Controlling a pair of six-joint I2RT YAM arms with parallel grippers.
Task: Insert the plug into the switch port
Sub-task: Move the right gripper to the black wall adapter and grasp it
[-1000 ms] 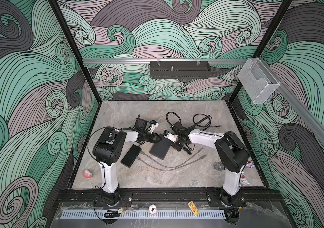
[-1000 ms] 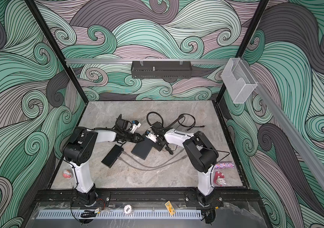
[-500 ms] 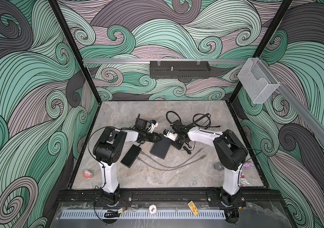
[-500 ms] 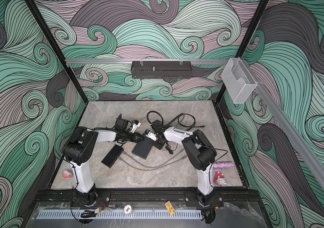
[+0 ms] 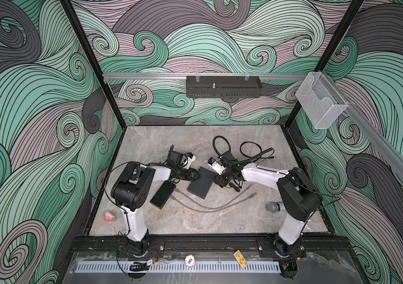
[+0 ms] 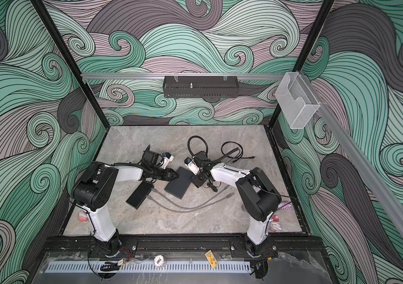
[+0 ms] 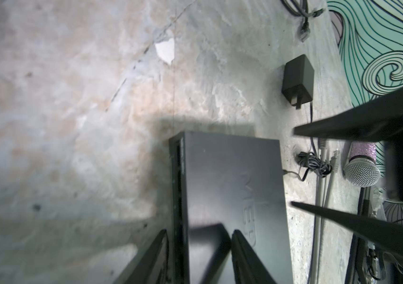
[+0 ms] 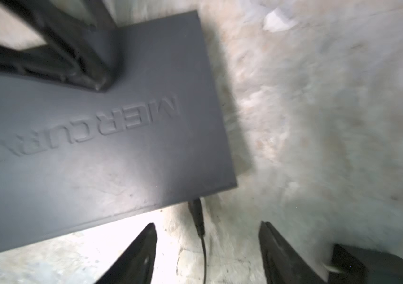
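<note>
The switch (image 5: 201, 182) (image 6: 179, 183) is a flat dark grey box lying mid-table, with raised lettering on top (image 8: 92, 127). My left gripper (image 5: 196, 175) (image 7: 199, 231) is partly open at the switch's left corner. One finger sits on the top face and the other against the port side (image 7: 178, 196). The plug (image 8: 196, 212) is a small black barrel on a thin cable, its front end in the switch's opposite side (image 7: 285, 172). My right gripper (image 5: 217, 183) (image 8: 208, 223) stands open just behind the plug. Its fingers are on either side of the cable and touch nothing.
A second black box (image 5: 162, 195) lies left of the switch, with grey cables (image 5: 210, 205) curving in front. A black power adapter (image 7: 298, 81), coiled black cables (image 5: 222, 147) behind the right arm, a microphone (image 5: 275, 207) front right, and a pink object (image 5: 109, 216) front left.
My right gripper was shut and has opened wide, letting go of the plug, which stays at the switch's edge. The left gripper and the switch have hardly moved.
</note>
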